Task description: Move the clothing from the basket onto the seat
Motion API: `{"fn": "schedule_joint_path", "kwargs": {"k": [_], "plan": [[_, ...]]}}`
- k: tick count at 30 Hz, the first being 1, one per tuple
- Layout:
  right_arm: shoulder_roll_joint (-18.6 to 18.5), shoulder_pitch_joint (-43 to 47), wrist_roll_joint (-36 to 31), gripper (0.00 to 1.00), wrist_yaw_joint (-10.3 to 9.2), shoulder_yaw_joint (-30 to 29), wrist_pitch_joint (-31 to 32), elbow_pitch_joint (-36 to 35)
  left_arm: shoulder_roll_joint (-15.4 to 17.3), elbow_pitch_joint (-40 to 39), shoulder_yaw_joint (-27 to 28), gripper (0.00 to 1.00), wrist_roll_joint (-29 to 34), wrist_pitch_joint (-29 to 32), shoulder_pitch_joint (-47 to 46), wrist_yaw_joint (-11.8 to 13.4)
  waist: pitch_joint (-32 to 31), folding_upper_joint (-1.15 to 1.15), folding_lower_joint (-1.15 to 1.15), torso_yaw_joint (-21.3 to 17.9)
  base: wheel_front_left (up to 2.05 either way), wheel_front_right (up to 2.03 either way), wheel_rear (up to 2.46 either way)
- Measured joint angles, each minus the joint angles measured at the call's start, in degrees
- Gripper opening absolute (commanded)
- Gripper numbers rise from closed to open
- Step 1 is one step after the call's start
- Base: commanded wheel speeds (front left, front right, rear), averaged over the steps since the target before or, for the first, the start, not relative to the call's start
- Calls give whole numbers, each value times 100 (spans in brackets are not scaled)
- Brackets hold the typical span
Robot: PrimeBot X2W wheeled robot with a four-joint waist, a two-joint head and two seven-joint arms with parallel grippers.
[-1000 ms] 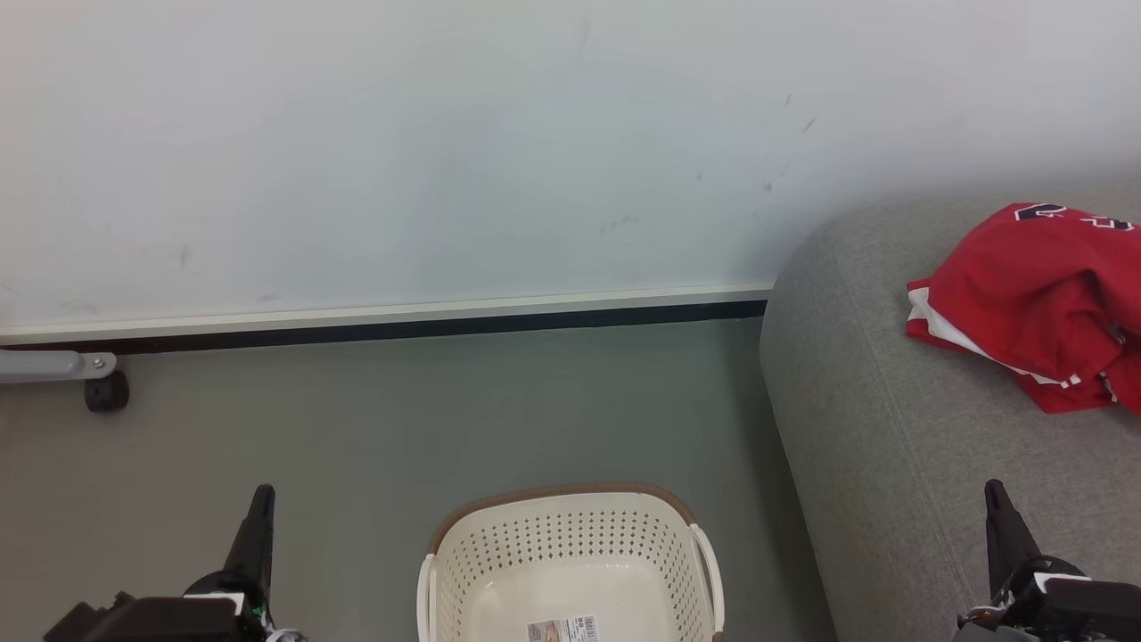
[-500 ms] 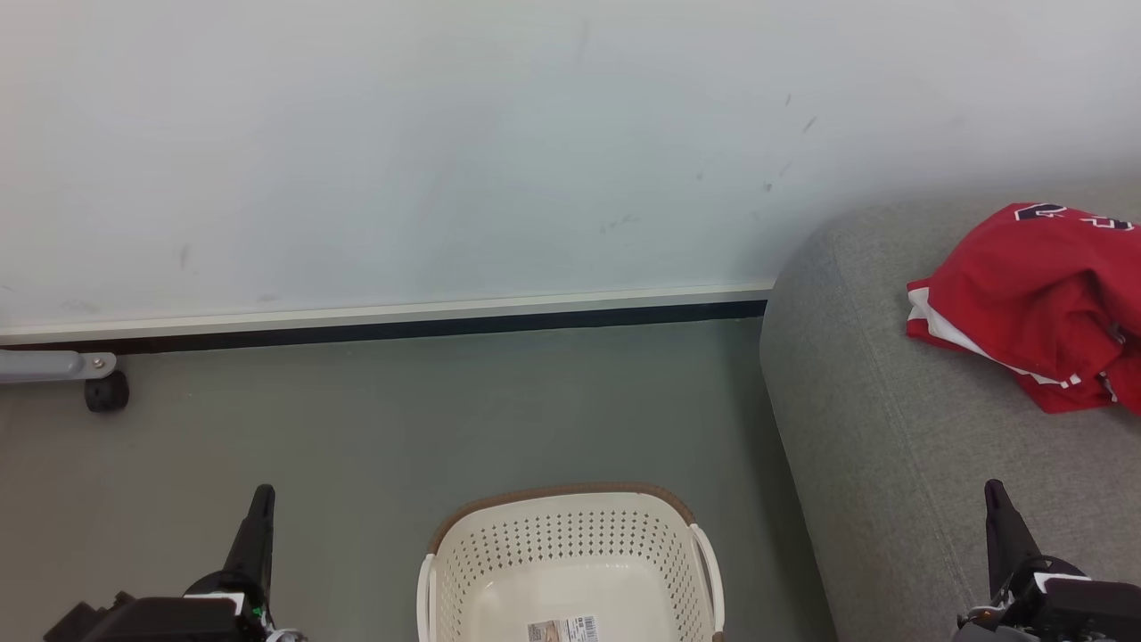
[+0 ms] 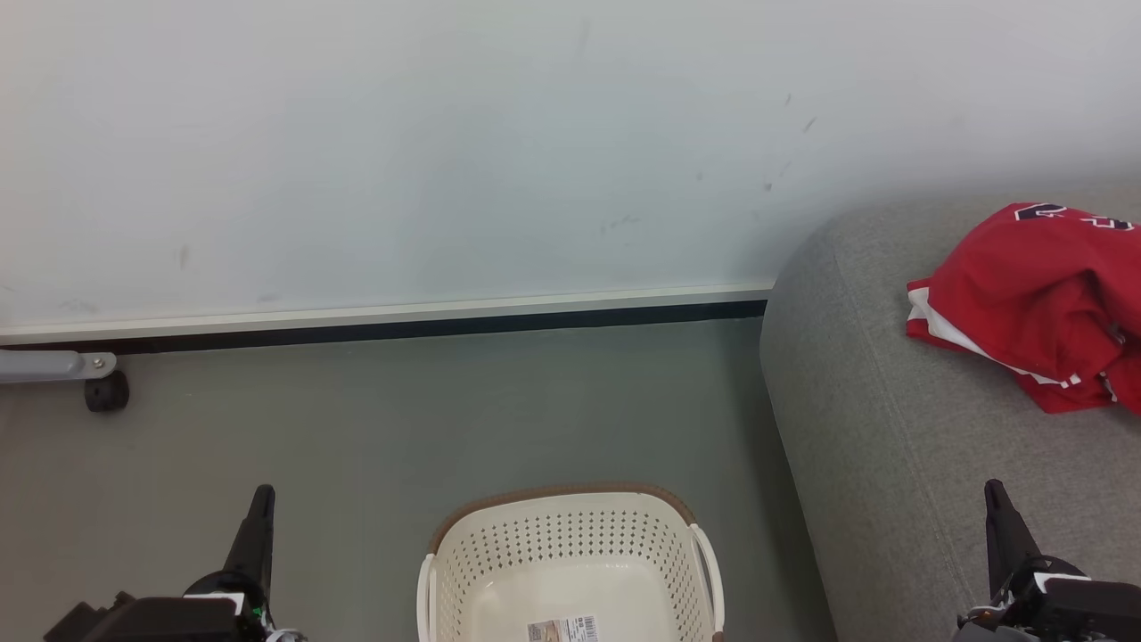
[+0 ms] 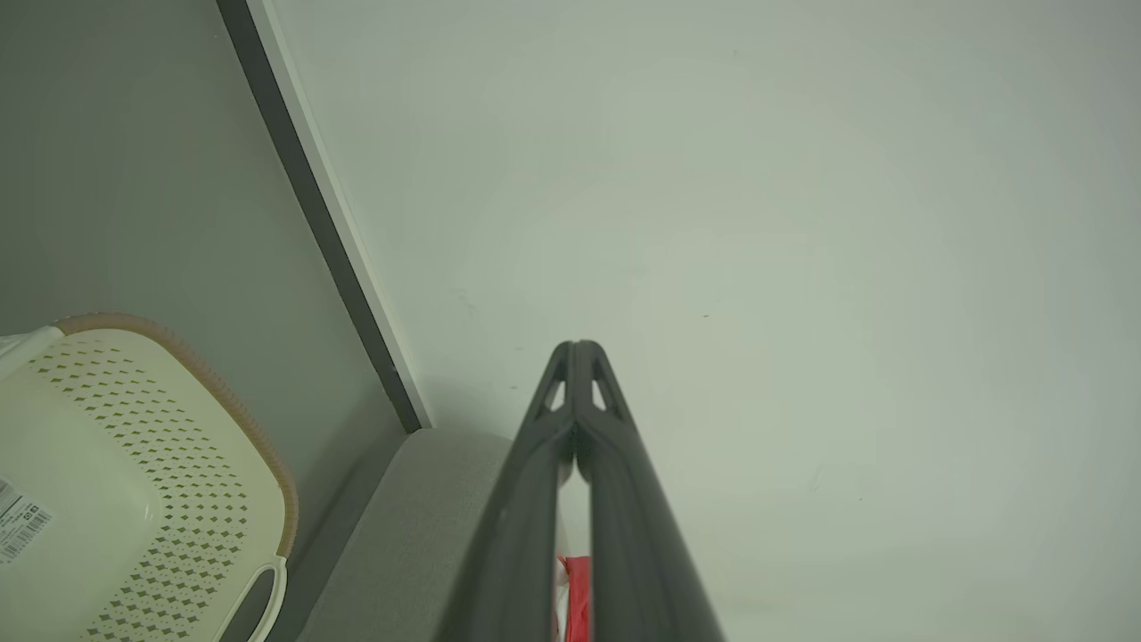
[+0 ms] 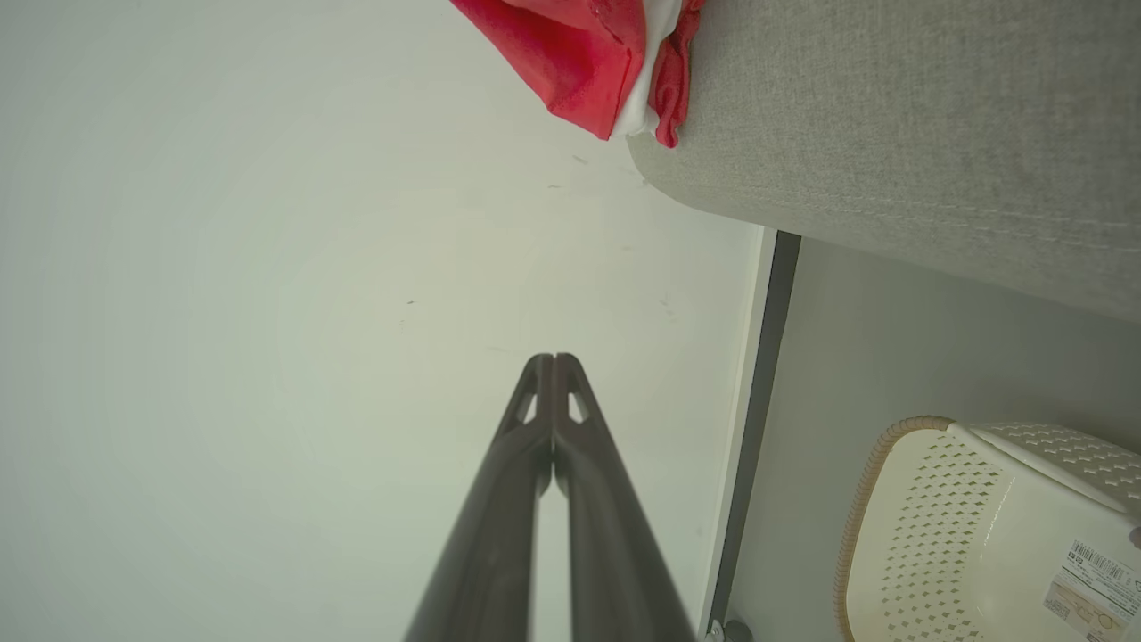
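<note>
The red and white clothing lies crumpled on the light-grey seat at the right; the right wrist view shows the clothing on the seat. The cream basket stands on the floor at bottom centre, with just a label on its bottom where I can see inside. My left gripper is shut at lower left, holding nothing, fingers together in the left wrist view. My right gripper is shut over the seat's front, holding nothing, its tips pressed together.
A pale wall with a dark baseboard runs behind the grey floor. A grey metal leg with a black caster sits at the far left. The basket stands close to the seat's side.
</note>
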Motion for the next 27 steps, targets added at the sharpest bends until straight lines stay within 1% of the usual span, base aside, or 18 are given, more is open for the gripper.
{"fn": "schedule_joint_path", "kwargs": {"k": [27], "plan": [[1,0,1,0,0,1,0,-3,0,-1,0,0,0,0,0,0,1,0,0,0,0,0,0]]}}
